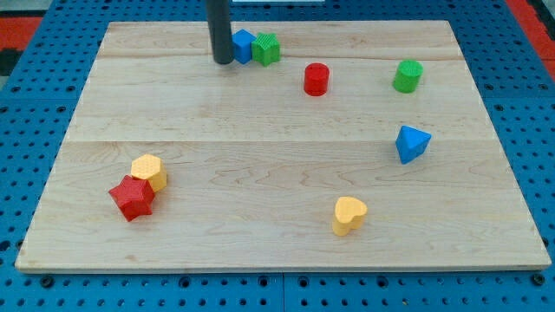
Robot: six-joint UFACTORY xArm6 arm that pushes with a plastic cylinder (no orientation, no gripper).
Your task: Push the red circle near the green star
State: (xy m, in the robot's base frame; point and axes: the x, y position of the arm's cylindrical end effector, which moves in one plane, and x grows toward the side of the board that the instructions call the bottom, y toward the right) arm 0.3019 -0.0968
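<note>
Tip at the surface's point(277, 251) top edge.
Your tip point(223, 61) is sitting just left of the blue block point(242, 45); red circle point(316, 79) is lying right of the green star point(267, 48); your gripper is showing.

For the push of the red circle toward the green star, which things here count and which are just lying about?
Job:
red circle
green star, near the view's top
my tip, just left of the blue cube

Lying about:
blue cube, touching the green star
green cylinder
blue pyramid
yellow heart
yellow hexagon
red star
</note>
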